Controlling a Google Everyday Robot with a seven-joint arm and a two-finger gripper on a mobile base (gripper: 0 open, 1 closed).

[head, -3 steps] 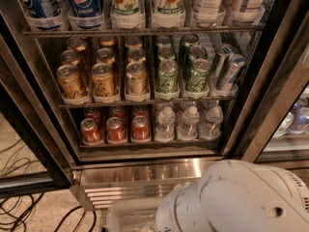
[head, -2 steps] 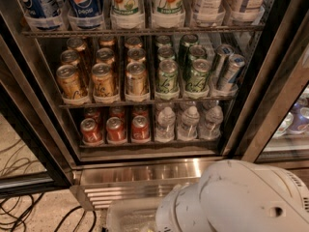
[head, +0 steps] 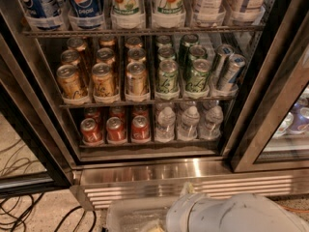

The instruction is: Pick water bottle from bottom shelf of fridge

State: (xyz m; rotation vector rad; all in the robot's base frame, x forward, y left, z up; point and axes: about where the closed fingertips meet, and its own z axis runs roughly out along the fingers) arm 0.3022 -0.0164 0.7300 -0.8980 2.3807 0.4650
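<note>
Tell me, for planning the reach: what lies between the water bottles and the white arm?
In the camera view, the dark sill and steel base lie between the water bottles and the arm. The gripper is partly in view.

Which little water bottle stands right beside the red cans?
The leftmost front water bottle on the bottom shelf; the other two stand farther right, away from the red cans. The gripper is partly in view.
</note>
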